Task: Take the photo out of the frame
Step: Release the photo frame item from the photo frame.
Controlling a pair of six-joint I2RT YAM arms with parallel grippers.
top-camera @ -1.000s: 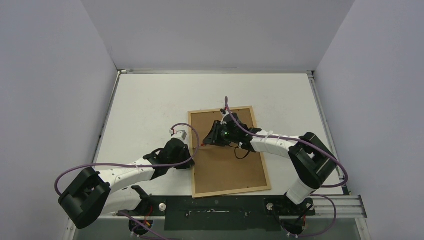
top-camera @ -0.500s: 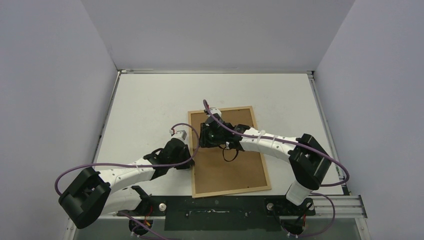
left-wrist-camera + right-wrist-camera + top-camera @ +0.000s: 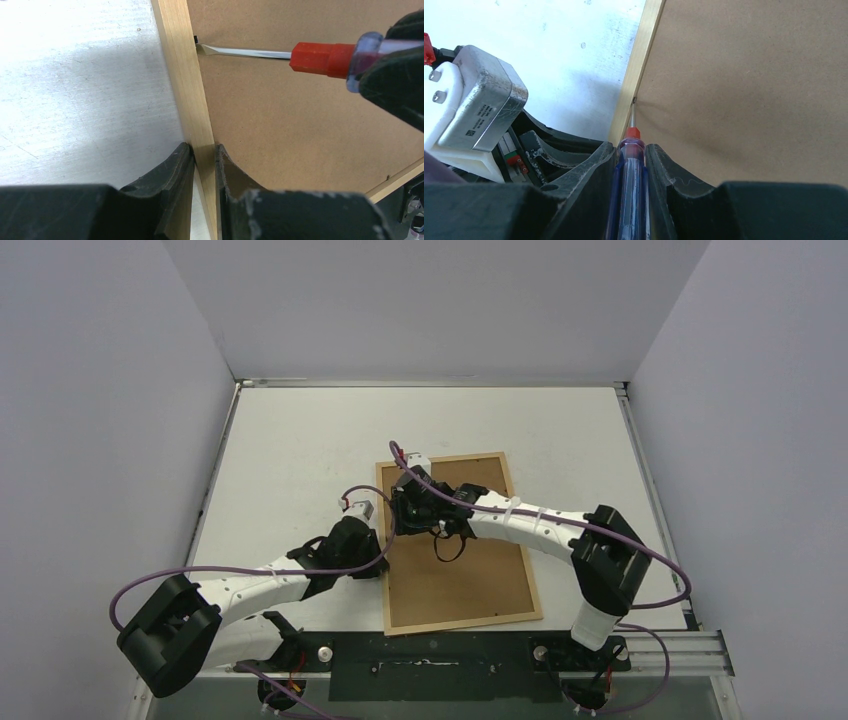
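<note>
The frame (image 3: 468, 621) of light wooden moulding lies face down on the table, its brown backing panel (image 3: 455, 575) facing up. The photo is hidden under the panel. My left gripper (image 3: 383, 552) is shut on the frame's left rail (image 3: 182, 75), one finger outside and one on the panel (image 3: 204, 150). My right gripper (image 3: 405, 515) is shut on a screwdriver (image 3: 630, 175) with a blue handle and red collar. Its flat blade (image 3: 240, 51) lies across the panel, the tip at a small black tab (image 3: 195, 38) on the left rail's inner edge.
The white table (image 3: 300, 440) is enclosed by grey walls at the left, back and right. A black mounting strip (image 3: 430, 665) runs along the near edge. The left arm's wrist housing (image 3: 479, 100) sits close beside the right gripper.
My right gripper has shifted slightly left and turned, with the screwdriver tip now at the left rail's inner edge. My left gripper has stayed clamped on the rail.
</note>
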